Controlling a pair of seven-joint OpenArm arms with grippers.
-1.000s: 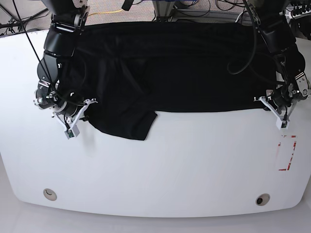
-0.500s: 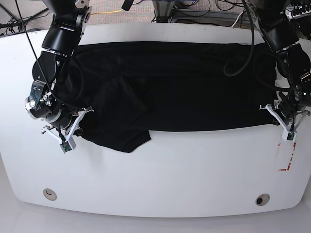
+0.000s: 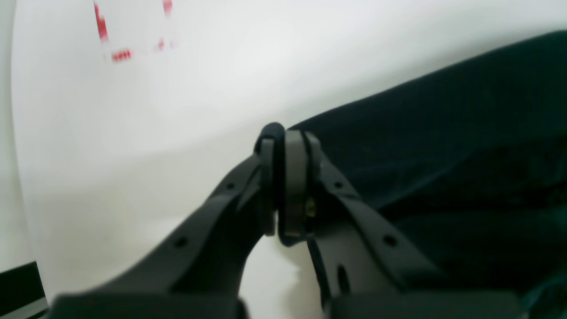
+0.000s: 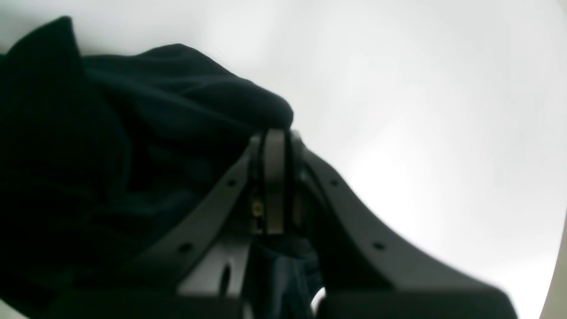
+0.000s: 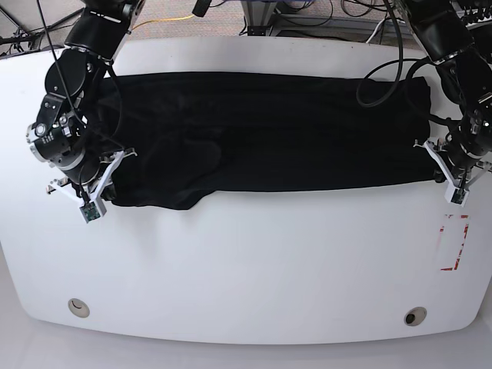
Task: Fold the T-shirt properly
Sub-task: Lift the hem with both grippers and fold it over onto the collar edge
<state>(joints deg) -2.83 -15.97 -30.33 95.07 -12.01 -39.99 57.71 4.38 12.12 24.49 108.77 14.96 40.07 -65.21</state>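
The black T-shirt (image 5: 269, 131) lies spread as a wide band across the far half of the white table (image 5: 254, 261). My left gripper (image 5: 433, 159) is shut on the shirt's right edge. In the left wrist view the gripper (image 3: 279, 141) pinches a thin fold of the shirt (image 3: 443, 155). My right gripper (image 5: 115, 167) is shut on the shirt's left lower edge. In the right wrist view the gripper (image 4: 274, 135) pinches a bunched fold of the shirt (image 4: 110, 133). The neck label is hidden.
A red dashed marking (image 5: 453, 242) is on the table at the right front, and shows in the left wrist view (image 3: 110, 42). Two round holes (image 5: 78, 307) (image 5: 415, 316) sit near the front edge. Cables (image 5: 307, 15) lie behind the table.
Both grippers lifted the shirt's edges higher. The shirt is now stretched flatter, and the flap at lower left is smaller.
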